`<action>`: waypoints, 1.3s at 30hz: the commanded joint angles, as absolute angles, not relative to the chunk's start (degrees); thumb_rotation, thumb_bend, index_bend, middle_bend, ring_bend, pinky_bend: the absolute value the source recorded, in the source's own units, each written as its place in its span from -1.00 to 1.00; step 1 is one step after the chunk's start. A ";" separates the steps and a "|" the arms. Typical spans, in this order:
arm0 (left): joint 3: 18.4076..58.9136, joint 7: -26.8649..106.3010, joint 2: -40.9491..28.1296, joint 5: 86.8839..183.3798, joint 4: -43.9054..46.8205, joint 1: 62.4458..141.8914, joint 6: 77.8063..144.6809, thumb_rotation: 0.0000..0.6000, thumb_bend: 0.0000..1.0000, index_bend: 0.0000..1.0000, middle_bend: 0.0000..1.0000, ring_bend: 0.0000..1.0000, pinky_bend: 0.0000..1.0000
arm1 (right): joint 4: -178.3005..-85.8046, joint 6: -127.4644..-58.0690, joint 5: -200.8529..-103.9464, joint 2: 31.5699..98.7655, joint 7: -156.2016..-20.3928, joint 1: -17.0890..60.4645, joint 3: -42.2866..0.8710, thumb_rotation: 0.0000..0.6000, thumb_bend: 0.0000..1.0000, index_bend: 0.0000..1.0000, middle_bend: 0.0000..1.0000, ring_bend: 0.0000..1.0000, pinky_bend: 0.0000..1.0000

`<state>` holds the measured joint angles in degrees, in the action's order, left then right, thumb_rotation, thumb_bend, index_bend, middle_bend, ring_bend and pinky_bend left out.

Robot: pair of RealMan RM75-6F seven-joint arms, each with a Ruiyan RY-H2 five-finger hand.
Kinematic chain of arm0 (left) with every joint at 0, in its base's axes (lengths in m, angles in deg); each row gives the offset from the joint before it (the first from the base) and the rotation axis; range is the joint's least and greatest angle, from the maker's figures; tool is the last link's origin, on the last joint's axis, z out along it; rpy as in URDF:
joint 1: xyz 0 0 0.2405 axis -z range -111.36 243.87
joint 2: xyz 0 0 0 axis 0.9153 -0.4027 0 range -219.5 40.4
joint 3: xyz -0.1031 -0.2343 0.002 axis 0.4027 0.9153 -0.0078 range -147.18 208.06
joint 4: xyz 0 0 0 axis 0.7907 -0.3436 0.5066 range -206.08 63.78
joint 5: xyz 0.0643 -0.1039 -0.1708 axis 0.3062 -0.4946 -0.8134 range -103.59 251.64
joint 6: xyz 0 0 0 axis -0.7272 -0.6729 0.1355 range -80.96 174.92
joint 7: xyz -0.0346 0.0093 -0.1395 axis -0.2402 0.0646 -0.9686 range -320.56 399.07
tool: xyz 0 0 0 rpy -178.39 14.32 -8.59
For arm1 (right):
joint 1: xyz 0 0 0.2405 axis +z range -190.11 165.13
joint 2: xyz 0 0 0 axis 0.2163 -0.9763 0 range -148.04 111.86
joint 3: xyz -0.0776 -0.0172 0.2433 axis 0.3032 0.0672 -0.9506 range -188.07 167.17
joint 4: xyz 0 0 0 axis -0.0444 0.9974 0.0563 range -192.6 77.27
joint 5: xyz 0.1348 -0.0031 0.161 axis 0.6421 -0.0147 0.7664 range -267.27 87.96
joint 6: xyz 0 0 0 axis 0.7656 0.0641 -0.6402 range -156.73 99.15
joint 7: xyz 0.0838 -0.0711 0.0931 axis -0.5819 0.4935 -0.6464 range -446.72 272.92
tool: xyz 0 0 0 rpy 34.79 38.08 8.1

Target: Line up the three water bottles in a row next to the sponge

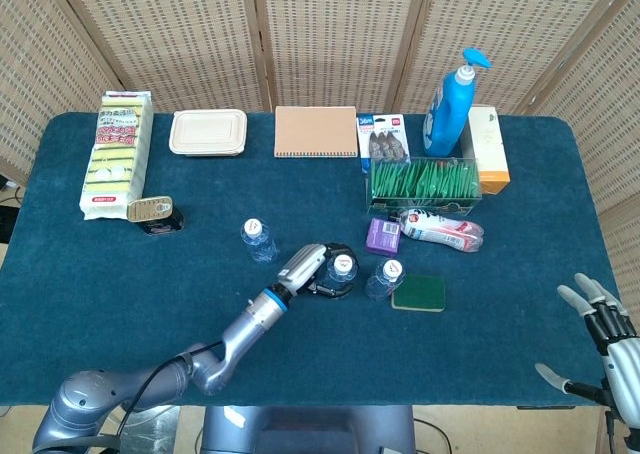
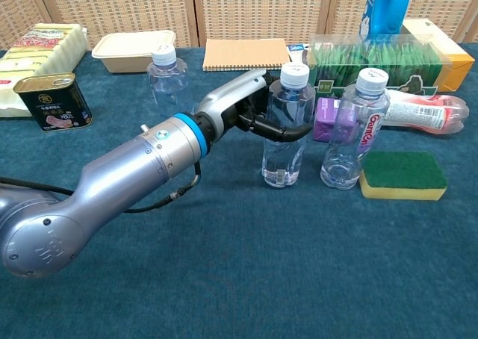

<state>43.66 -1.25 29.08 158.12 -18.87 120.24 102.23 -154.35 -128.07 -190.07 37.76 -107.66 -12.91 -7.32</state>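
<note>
Now | left robot hand point(image 2: 250, 113) grips middle bottle point(image 2: 287, 126) | right robot hand point(image 1: 605, 319) seemingly spread, empty

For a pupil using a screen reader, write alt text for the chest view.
The left robot hand grips a water bottle just left of a second bottle, which stands beside the green-topped sponge. A third bottle stands farther back left.

The blue cloth-covered surface point(image 1: 120, 274) carries a green sponge point(image 1: 419, 293); beside it stand two water bottles point(image 1: 384, 278), a third bottle point(image 1: 257, 241) farther off, a purple carton point(image 1: 382, 236) behind.
</note>
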 commanded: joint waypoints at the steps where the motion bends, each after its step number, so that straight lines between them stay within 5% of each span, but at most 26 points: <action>1: 43.45 -1.17 29.64 158.13 -19.49 120.44 102.24 1.00 -0.33 0.06 -0.16 -0.29 -0.01 | -154.35 -128.09 -190.13 37.67 -107.78 -12.99 -7.37 1.00 -0.99 -0.76 -0.93 -1.00 -0.90; 3: 43.38 -1.45 29.88 158.15 -19.71 120.48 102.40 1.00 -0.33 0.03 -0.18 -0.32 -0.03 | -154.35 -128.13 -190.17 37.63 -107.87 -13.08 -7.43 1.00 -0.99 -0.76 -0.93 -1.00 -0.90; 8: 42.38 -3.22 29.39 159.47 -19.96 120.50 103.40 1.00 -0.36 -0.75 -0.72 -0.76 -0.27 | -154.26 -128.15 -190.33 37.41 -108.46 -13.19 -7.55 1.00 -0.99 -0.76 -0.93 -1.00 -0.90; 11: 42.14 -2.66 29.37 159.71 -20.24 120.47 103.90 1.00 -0.41 -0.98 -0.92 -0.92 -0.41 | -154.27 -128.05 -190.53 37.36 -108.54 -13.21 -7.55 1.00 -0.99 -0.76 -0.93 -1.00 -0.90; 26: 40.92 -5.04 25.17 161.42 -13.76 118.48 108.31 1.00 -0.56 -1.00 -1.00 -1.00 -0.55 | -154.41 -128.03 -191.21 37.31 -108.13 -13.51 -7.64 1.00 -0.99 -0.76 -0.93 -1.00 -0.90; 39: 40.99 -1.22 4.38 166.20 13.87 112.43 118.97 1.00 -0.56 -1.00 -1.00 -1.00 -0.66 | -155.58 -127.67 -193.40 37.35 -105.96 -13.86 -6.71 1.00 -0.99 -0.76 -0.93 -1.00 -0.90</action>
